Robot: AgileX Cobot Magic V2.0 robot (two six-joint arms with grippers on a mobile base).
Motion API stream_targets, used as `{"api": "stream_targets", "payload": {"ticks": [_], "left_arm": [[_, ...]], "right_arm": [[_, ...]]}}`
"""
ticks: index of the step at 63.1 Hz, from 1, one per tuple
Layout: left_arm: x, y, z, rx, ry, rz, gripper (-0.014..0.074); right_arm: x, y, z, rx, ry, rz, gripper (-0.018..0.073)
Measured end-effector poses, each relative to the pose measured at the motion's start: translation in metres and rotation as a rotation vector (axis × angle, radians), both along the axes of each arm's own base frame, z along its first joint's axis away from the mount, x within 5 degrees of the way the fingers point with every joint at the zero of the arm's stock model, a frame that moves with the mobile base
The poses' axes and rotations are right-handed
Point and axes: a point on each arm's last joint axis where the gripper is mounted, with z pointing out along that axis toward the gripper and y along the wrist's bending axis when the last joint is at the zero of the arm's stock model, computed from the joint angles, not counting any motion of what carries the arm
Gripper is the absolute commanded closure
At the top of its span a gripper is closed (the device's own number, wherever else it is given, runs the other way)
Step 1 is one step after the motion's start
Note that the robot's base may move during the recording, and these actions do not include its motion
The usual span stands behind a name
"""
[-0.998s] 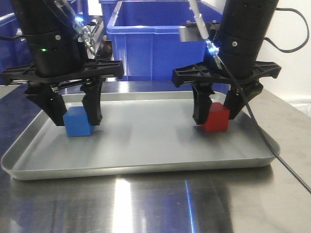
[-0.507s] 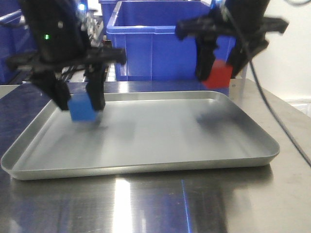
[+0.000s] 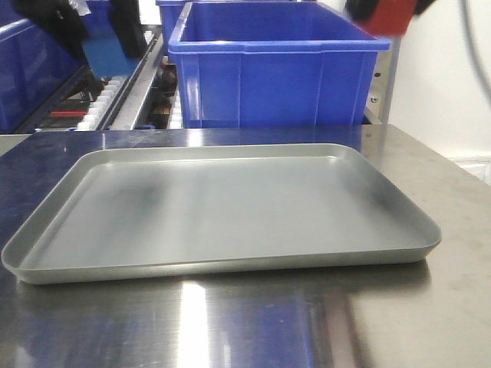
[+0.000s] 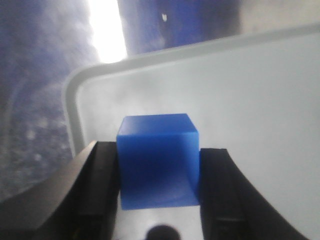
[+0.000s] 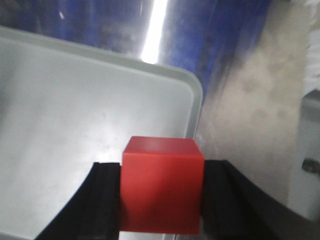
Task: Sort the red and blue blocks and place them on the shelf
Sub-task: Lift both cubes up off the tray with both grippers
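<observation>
My left hand point(image 4: 157, 170) grips the small matte blue cube point(image 4: 157, 157) by opposite flat faces, my right hand point(image 5: 161, 192) the matching red cube point(image 5: 162, 182), both above the shallow grey metal tray point(image 3: 230, 265); I judge them light, rigid, slightly slick.

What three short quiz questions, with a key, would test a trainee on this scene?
1. True or false: the right gripper holds the red block clear of the grey tray.
2. What does the left gripper hold? A) the blue block B) a red ball C) nothing
3. Fill in: behind the tray stands a large ____ bin.
Key: 1 true; 2 A; 3 blue.
</observation>
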Motion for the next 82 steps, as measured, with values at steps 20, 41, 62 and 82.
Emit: {"api": "stream_targets", "payload": {"ticks": [20, 41, 62, 82], "left_arm": [[-0.045, 0.035, 0.063, -0.02, -0.208, 0.008, 0.0316], [-0.109, 0.08, 0.081, -0.026, -0.351, 0.018, 0.0316], [-0.194, 0.135, 0.073, -0.099, -0.585, 0.019, 0.0316], [-0.272, 0.186, 0.07, -0.2, -0.827, 0.061, 0.0316]], "right_arm": [[-0.064, -0.035, 0.059, 0.076, -0.151, -0.011, 0.0272], [-0.146, -0.078, 0.103, 0.17, -0.323, -0.022, 0.0272], [-0.249, -0.133, 0.118, 0.294, -0.548, -0.027, 0.0272], [-0.331, -0.173, 0.054, 0.388, -0.662, -0.01, 0.0272]]}}
